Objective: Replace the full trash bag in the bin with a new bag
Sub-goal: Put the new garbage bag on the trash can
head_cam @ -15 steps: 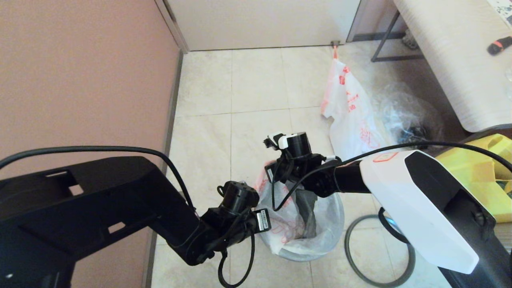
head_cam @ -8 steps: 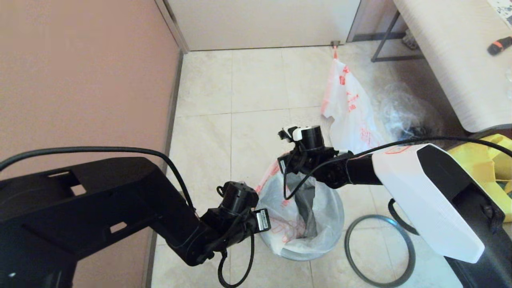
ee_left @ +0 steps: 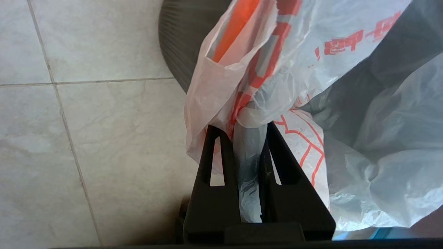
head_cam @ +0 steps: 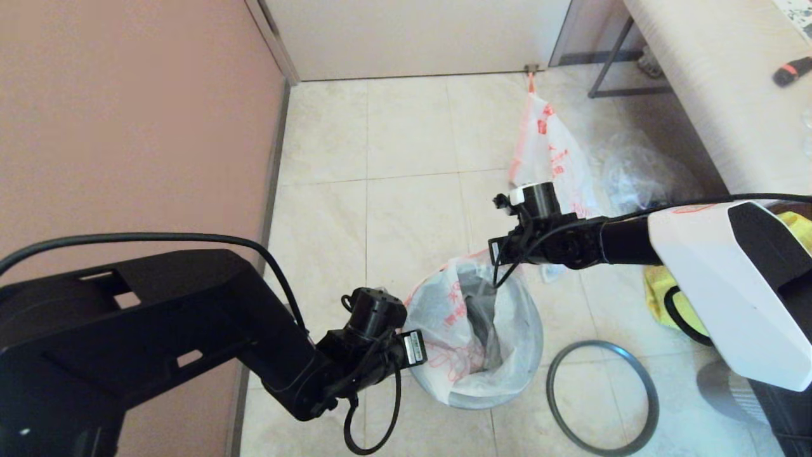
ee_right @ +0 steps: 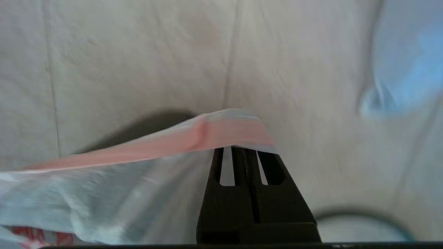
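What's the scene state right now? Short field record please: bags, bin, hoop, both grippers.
new bag: lining the bin, mouth partly spread
bin: upright on the floor tiles
hoop: flat on the floor beside the bin, not fitted
full trash bag: on the floor beyond the bin
left gripper: shut on the new bag's edge at the bin's near-left rim
right gripper: shut on the new bag's orange hem, at the bin's far side
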